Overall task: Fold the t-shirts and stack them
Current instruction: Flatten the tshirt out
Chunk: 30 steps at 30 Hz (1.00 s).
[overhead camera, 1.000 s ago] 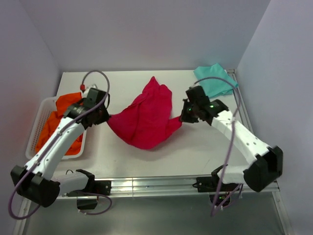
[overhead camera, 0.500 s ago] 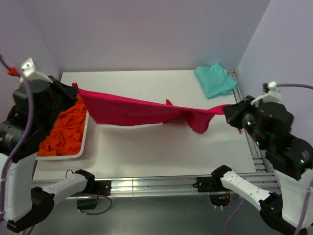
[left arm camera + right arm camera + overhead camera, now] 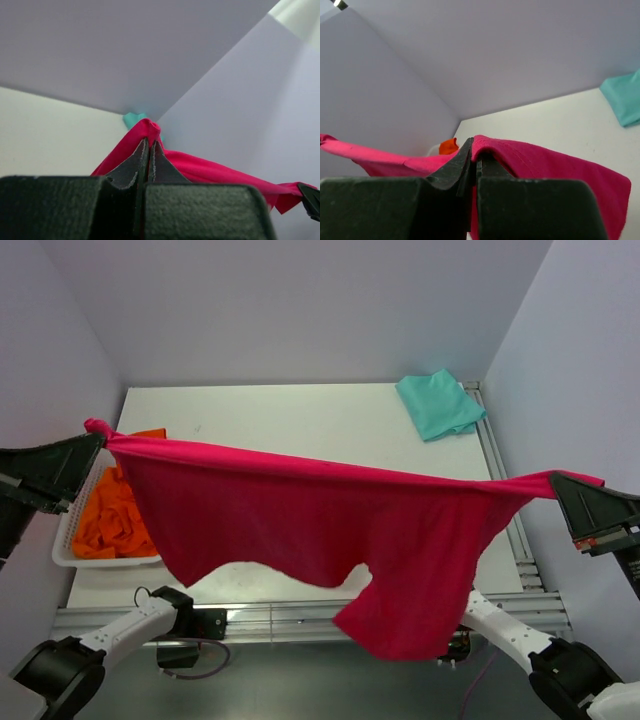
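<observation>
The crimson-red t-shirt [image 3: 330, 530] hangs spread wide in the air, high above the table, stretched between both grippers. My left gripper [image 3: 97, 436] is shut on its left corner, which shows in the left wrist view [image 3: 146, 129]. My right gripper [image 3: 556, 483] is shut on its right corner, which shows in the right wrist view [image 3: 530, 152]. The shirt's lower edge hangs unevenly, lowest at the right. The teal-green t-shirt [image 3: 438, 405] lies folded at the table's far right corner. Orange garments [image 3: 108, 518] fill the basket at the left.
The white slatted basket [image 3: 72, 552] stands at the table's left edge. The white table [image 3: 300, 415] is walled by lilac panels at the back and both sides. A metal rail [image 3: 250, 618] runs along the near edge.
Both grippers have risen and moved apart toward the camera. The red shirt went from a heap on the table to a taut band, and now hangs open as a wide sheet.
</observation>
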Each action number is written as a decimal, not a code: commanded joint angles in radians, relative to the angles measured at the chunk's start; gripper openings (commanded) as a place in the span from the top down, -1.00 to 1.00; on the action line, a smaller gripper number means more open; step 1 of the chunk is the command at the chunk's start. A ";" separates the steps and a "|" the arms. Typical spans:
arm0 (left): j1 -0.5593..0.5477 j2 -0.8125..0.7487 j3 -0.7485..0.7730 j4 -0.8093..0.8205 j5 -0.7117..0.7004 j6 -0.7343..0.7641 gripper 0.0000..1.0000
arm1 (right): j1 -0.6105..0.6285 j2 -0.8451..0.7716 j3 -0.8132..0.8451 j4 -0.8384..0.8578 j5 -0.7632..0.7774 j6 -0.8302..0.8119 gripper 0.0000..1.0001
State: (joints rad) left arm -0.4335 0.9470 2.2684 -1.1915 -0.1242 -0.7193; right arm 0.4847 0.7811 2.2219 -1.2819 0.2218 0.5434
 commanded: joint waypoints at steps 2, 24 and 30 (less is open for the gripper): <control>0.019 -0.002 -0.007 0.113 -0.025 0.044 0.99 | -0.008 0.015 0.020 0.068 0.008 -0.094 1.00; 0.278 0.568 -0.986 0.803 -0.259 0.089 1.00 | -0.109 0.847 -0.697 0.782 0.208 -0.166 1.00; 0.381 1.076 -0.559 0.735 -0.171 0.079 1.00 | -0.172 1.440 -0.075 0.673 0.240 -0.189 1.00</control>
State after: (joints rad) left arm -0.0872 1.9198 1.5017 -0.5064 -0.3435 -0.6472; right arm 0.3485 2.1044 1.9549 -0.6346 0.4038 0.3649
